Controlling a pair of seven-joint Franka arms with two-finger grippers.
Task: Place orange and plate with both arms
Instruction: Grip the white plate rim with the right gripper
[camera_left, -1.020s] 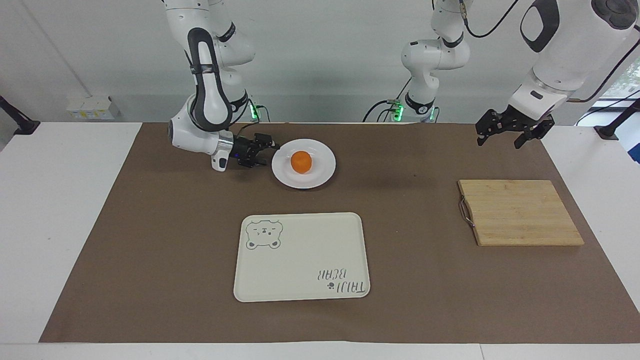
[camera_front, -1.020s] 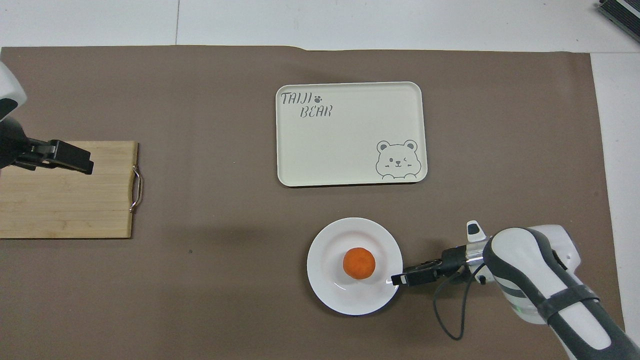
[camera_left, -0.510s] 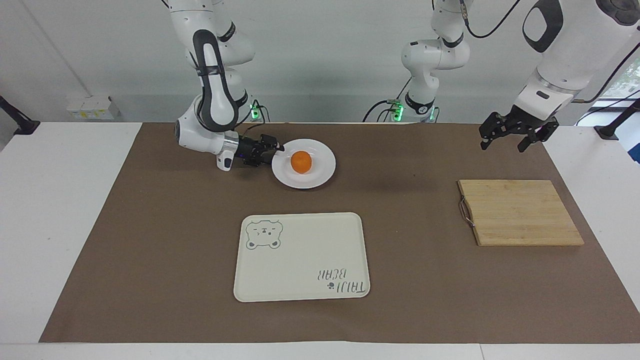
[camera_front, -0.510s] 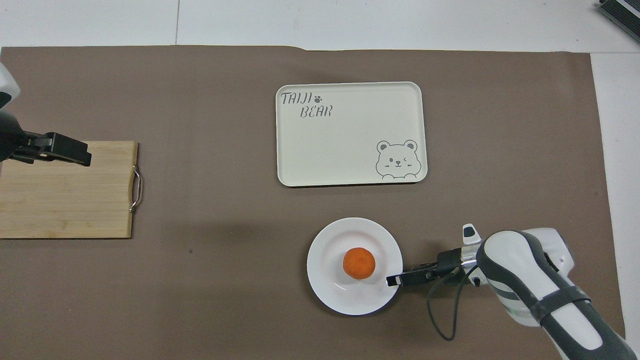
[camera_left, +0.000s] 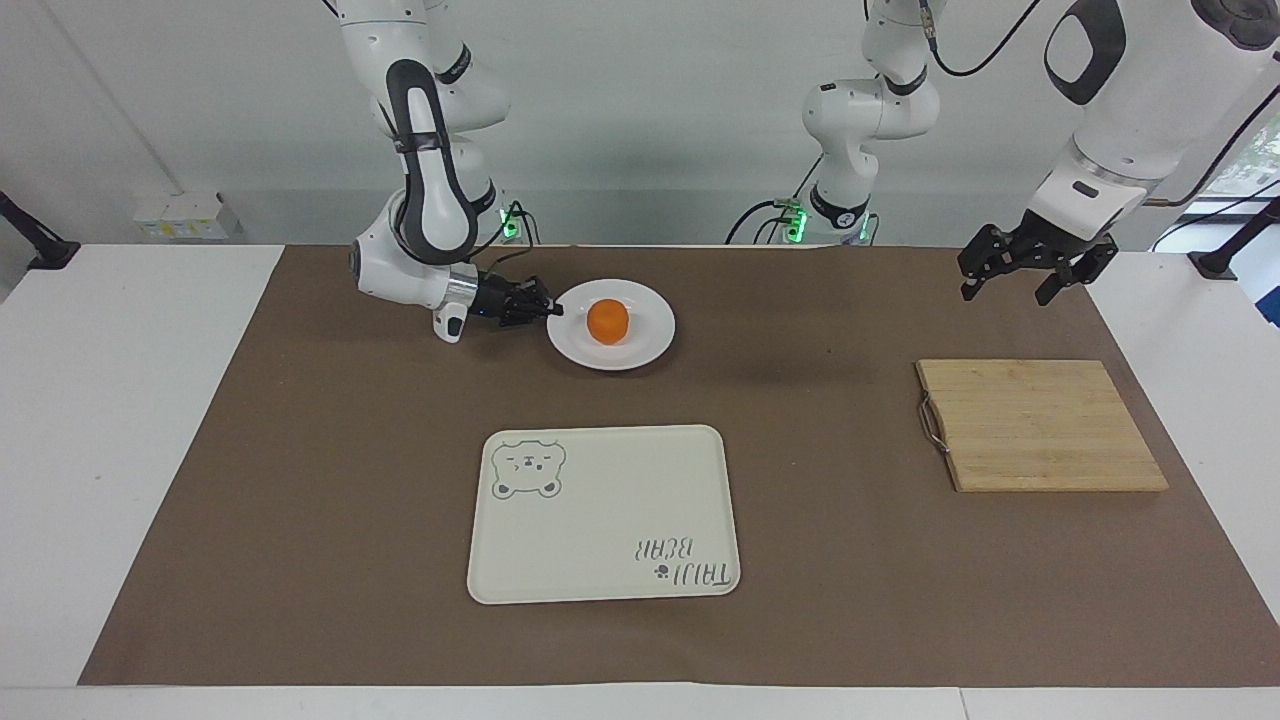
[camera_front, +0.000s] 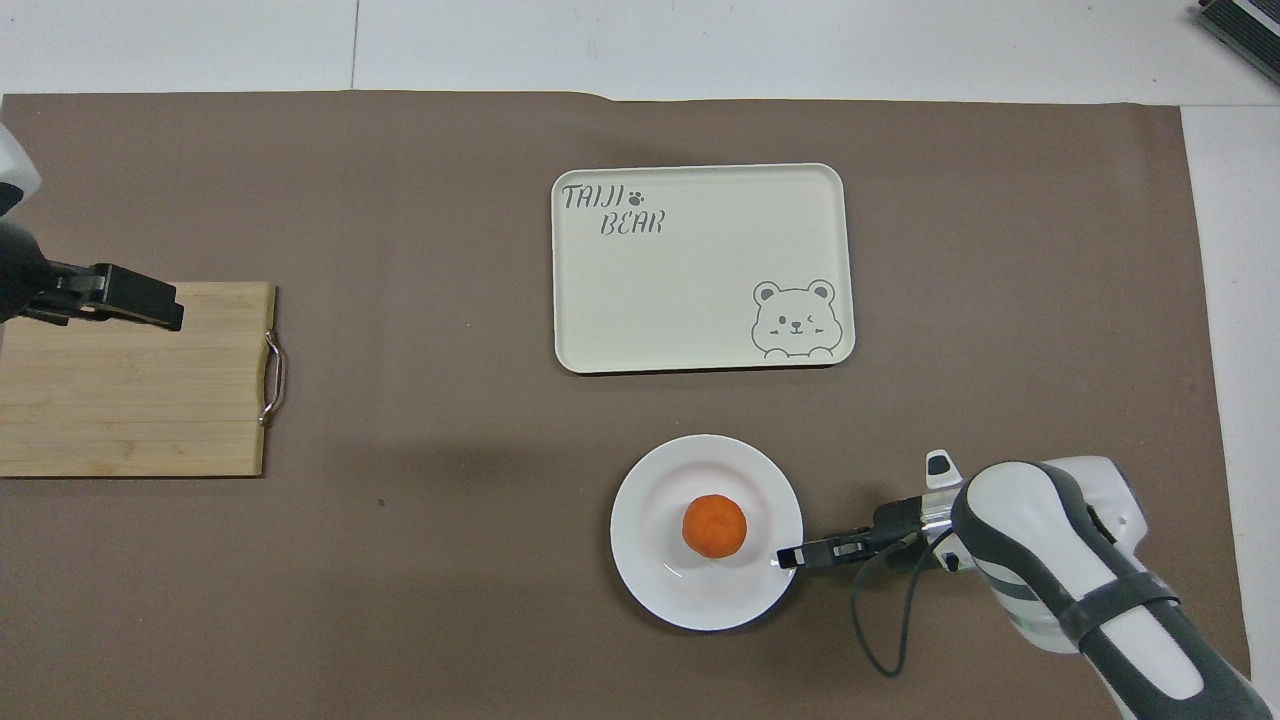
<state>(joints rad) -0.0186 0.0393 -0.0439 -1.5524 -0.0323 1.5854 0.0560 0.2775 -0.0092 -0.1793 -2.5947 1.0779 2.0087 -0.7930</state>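
The orange (camera_left: 607, 320) lies in the middle of the white plate (camera_left: 645, 338), which is on the brown mat near the robots. The orange (camera_front: 714, 526) and the plate (camera_front: 660, 590) also show in the overhead view. My right gripper (camera_left: 552, 310) reaches in low and level and is shut on the plate's rim at the right arm's end; it also shows in the overhead view (camera_front: 785, 557). My left gripper (camera_left: 1005, 292) hangs open and empty in the air at the left arm's end of the table, by the cutting board, and waits (camera_front: 165, 310).
A cream rectangular tray with a bear drawing (camera_left: 600, 520) lies mid-table, farther from the robots than the plate. A wooden cutting board with a metal handle (camera_left: 1040, 425) lies at the left arm's end. A brown mat covers the table.
My right gripper moved in to the plate's rim and closed on it. The plate with the orange shifted slightly. My left gripper moved a little, then held still.
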